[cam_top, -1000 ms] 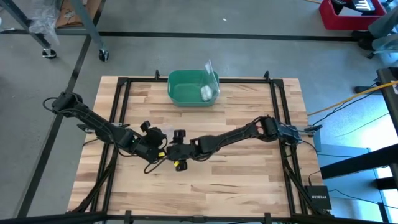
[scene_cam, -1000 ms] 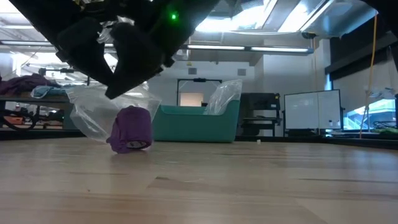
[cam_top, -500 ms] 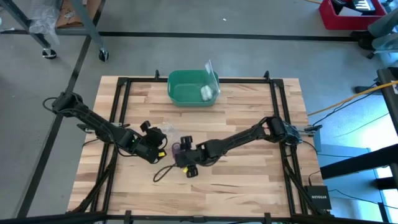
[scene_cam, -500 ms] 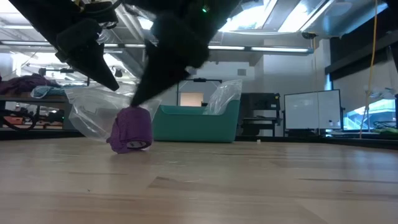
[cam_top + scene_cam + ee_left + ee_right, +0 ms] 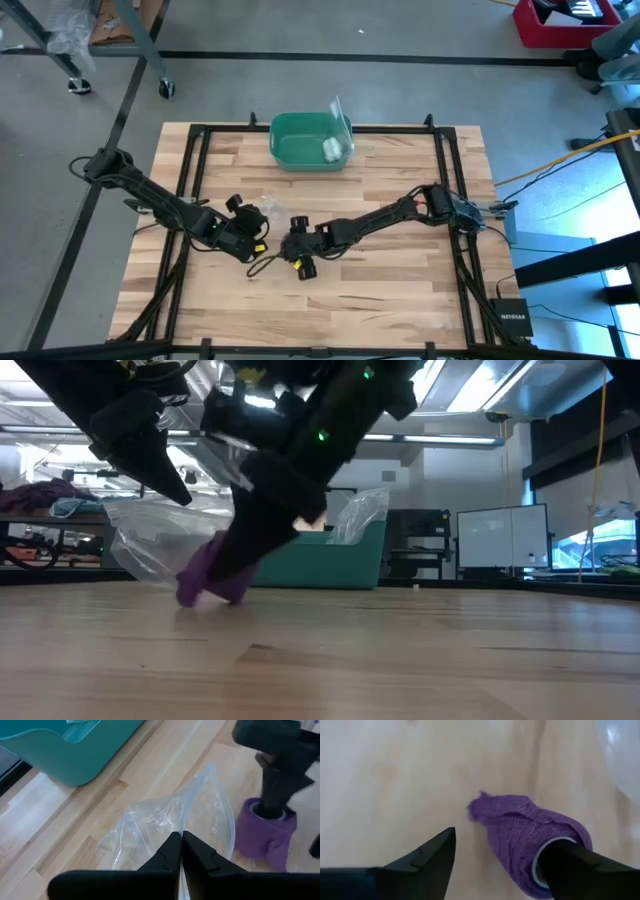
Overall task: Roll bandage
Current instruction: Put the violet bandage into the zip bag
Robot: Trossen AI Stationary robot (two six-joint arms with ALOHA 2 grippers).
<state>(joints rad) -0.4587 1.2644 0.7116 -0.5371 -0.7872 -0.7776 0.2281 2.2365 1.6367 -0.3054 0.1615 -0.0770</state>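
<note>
The right tool [image 5: 495,865] stands with its two fingers spread wide at the purple bandage [image 5: 530,840]; one finger [image 5: 580,865] pokes into the open core of the roll and the other [image 5: 427,857] sits clear of it over bare wood, so nothing is clamped. In the high view this tool [image 5: 292,250] is near the middle of the tabletop [image 5: 400,280], and the roll shows there only as a small purple spot, mostly covered by the arm. The left tool [image 5: 180,851] has its two fingers pressed together over a clear plastic bag [image 5: 150,827]; whether a fold of the bag is pinched between the tips cannot be made out.

Counted: two arms, one purple roll, two clear bags, one green bin [image 5: 310,140] at the far edge of the tabletop, with one small white roll [image 5: 331,149] inside it.

The only writing is on a small black box [image 5: 512,318] off the tabletop's near right corner; it seems to read "NETGEAR".

In the low view the right arm hides most of the bandage [image 5: 200,572], which lies just beside the bag [image 5: 150,545], with the bin [image 5: 330,560] behind.
</note>
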